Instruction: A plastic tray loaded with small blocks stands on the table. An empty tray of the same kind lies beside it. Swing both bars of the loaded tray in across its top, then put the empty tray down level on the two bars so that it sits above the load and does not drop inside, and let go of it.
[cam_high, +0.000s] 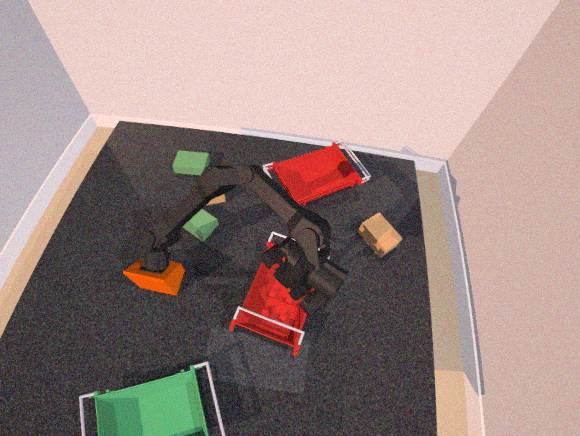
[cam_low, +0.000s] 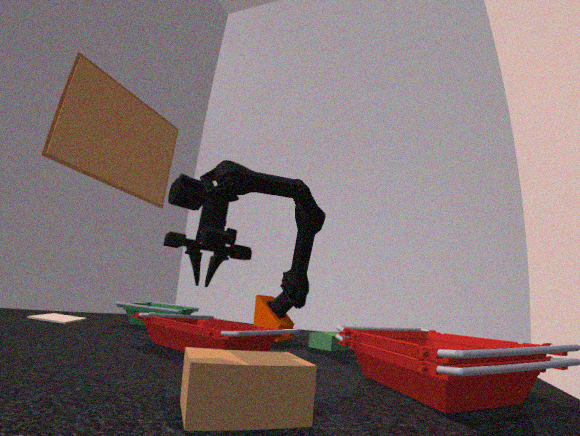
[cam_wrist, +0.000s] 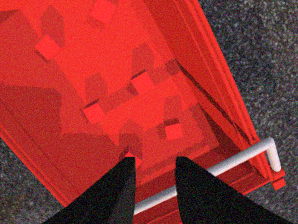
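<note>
The loaded red tray (cam_high: 255, 290) (cam_low: 195, 334) (cam_wrist: 220, 80) holds several small red blocks (cam_wrist: 175, 129). One bar (cam_high: 270, 320) (cam_low: 175, 316) (cam_wrist: 240, 158) lies swung in across its top at the front end. The other bar (cam_high: 274, 234) (cam_low: 260, 332) is swung out over the far end. My gripper (cam_low: 202, 286) (cam_wrist: 154, 165) hangs above the loaded tray, fingers slightly apart, with nothing between them. A green tray (cam_high: 150, 400) (cam_low: 135, 319) looks empty; its bars (cam_high: 214, 395) (cam_high: 81, 415) are swung out. Fingertips are hidden in the top view.
Another red tray (cam_high: 310, 175) (cam_low: 400, 365) stands at the back, with doubled rims and bars, like two nested trays. A tan box (cam_high: 380, 235) (cam_low: 250, 395) stands right of the loaded tray. Green blocks (cam_high: 191, 163) (cam_high: 201, 225) lie near the orange arm base (cam_high: 155, 280) (cam_low: 270, 315).
</note>
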